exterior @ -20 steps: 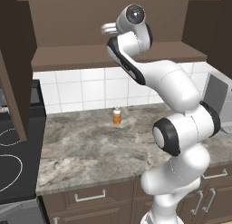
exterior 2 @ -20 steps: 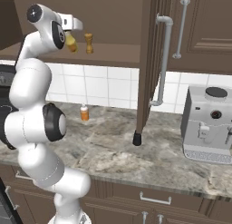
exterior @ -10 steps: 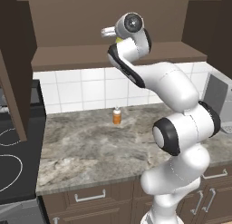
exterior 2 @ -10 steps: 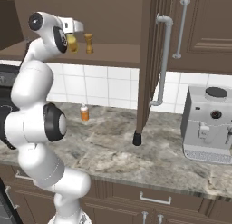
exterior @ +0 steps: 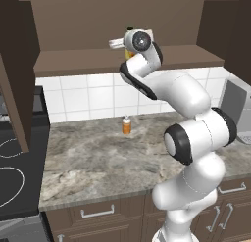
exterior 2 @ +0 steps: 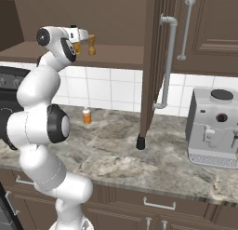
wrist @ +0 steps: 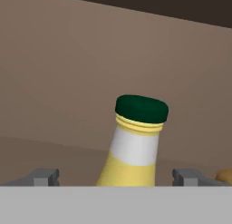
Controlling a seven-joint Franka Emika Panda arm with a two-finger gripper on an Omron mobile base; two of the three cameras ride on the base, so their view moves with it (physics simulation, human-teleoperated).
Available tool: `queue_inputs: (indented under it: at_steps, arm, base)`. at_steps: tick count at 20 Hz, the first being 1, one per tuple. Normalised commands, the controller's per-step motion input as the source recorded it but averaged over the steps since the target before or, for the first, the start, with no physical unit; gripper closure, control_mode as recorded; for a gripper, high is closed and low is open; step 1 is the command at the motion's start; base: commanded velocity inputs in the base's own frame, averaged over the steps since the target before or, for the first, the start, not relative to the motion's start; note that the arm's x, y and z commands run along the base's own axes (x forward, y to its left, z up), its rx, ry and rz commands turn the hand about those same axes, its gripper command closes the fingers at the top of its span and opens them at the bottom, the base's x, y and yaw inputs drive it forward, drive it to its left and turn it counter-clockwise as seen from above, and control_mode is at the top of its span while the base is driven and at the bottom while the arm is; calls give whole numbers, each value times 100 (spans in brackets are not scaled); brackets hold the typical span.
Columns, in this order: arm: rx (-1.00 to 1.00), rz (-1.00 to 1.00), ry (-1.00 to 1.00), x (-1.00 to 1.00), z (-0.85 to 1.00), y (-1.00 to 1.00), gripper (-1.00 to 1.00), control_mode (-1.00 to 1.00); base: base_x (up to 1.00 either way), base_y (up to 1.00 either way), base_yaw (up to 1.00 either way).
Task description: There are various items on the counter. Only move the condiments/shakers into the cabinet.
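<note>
Up on cabinet shelf (exterior 2: pixel 116 61): jaws wide open either side of yellow squeeze bottle (wrist: pixel 134 148), gripping nothing. Bottle looks upright; retreat could clip it, knocking wooden shaker (exterior 2: pixel 92 44) nearby.

White square tiles (exterior: pixel 93 96) are running along the wall behind the surface, with thin grey grout lines showing. A black stovetop (exterior: pixel 12 172) is sitting at the left end, its pale ring marks curving across the glass. Below the stone edge, brown drawer fronts (exterior: pixel 98 216) are carrying silver bar handles (exterior: pixel 98 212). Over on the right, a grey coffee machine (exterior 2: pixel 214 126) is standing against the tiles, a dark knob on top. Beside it a tall brown cupboard door (exterior 2: pixel 204 29) is hanging open with a long silver handle (exterior 2: pixel 187 29). Soft, even light is falling across everything, casting only faint shadows.
</note>
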Motion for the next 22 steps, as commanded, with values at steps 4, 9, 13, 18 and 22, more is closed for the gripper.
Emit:
queue_inputs:
  at_steps: [4, 9, 13, 18, 22]
  arm:
    - [0, 0, -8, -38, 0, 0, -100, -100]
    - [1, -2, -20, -100, 13, 0, -100, -100]
    - [6, -11, -5, -100, 6, -5, -100, -100]
    - [10, -18, 3, -100, 13, -16, -100, -100]
    - [6, -14, 28, -100, 2, -23, -100, -100]
  base:
    - [0, 0, 0]
    - [0, 0, 0]
    - [0, 0, 0]
    - [0, 0, 0]
    - [0, 0, 0]
